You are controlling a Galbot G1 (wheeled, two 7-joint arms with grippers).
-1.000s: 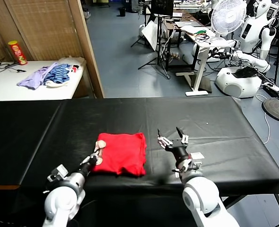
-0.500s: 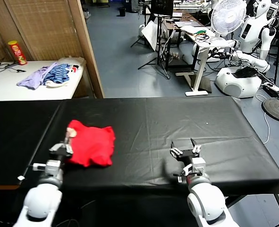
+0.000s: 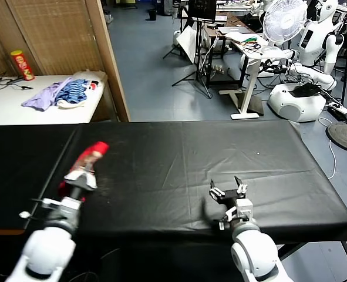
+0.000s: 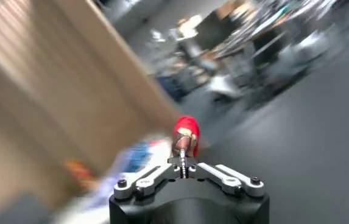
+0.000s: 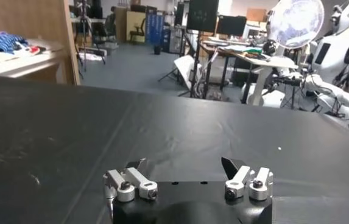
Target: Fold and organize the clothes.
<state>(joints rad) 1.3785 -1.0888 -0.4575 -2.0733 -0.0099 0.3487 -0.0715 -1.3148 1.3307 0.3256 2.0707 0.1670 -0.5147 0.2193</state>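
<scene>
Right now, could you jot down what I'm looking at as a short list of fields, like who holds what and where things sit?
Work surface: black-covered table
Left gripper: shut on the red T-shirt, lifted over the table's left part
Shirt state: bunched, off the cloth, not laid flat
Right gripper: open, empty, near the table's front edge
Side table: white, back left, carrying a lilac garment, a blue-striped garment and a red can
Background: white fan, another white robot

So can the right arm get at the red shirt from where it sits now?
Probably not without a long reach: the red T-shirt is pinched in the shut left pincer at the black table's far left, while the open right pincer sits near the front edge on the right. Nothing lies between.
</scene>
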